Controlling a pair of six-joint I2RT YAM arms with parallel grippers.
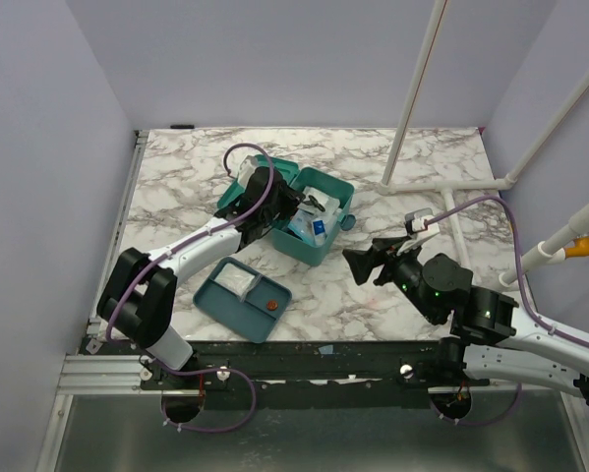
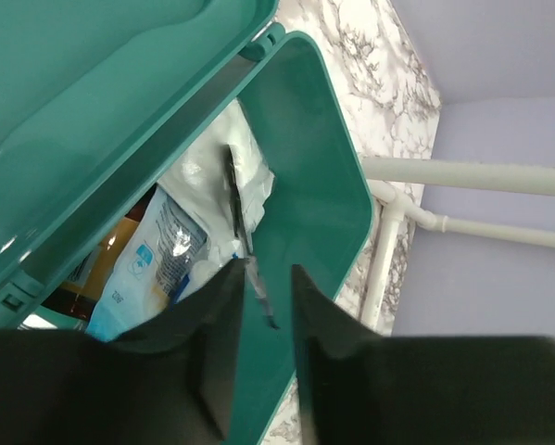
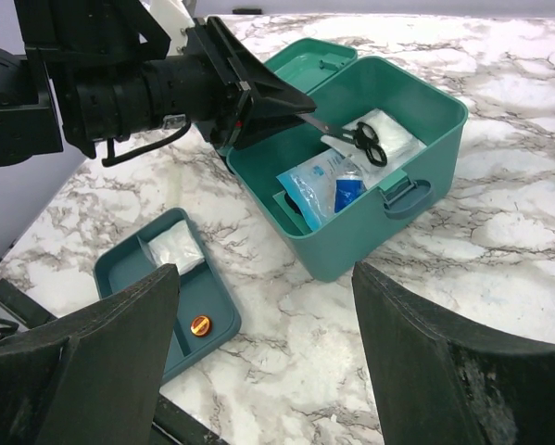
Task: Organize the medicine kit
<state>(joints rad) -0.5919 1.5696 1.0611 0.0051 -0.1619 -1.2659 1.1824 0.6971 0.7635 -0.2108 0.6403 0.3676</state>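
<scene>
The teal medicine kit [image 1: 309, 253] stands open mid-table, its lid [image 3: 309, 65] tipped back. Inside lie a blue-and-white pouch [image 3: 314, 185], a white packet [image 3: 393, 130] and black-handled scissors [image 3: 362, 139]. My left gripper [image 1: 292, 202] reaches over the kit's rear left rim. In the left wrist view its jaws [image 2: 270, 271] stand slightly apart, and the scissors [image 2: 235, 199] are still tilted with the blade tip between the opening fingers, not pinched. My right gripper [image 3: 266, 271] hangs open and empty over bare table in front of the kit [image 3: 370, 241].
A darker teal compartment tray [image 1: 215, 300] lies near the front edge, holding a white packet [image 3: 177, 248] and a small orange disc [image 3: 200, 324]. White pipes [image 1: 412, 98] cross the table's right side. Purple walls enclose the table on three sides.
</scene>
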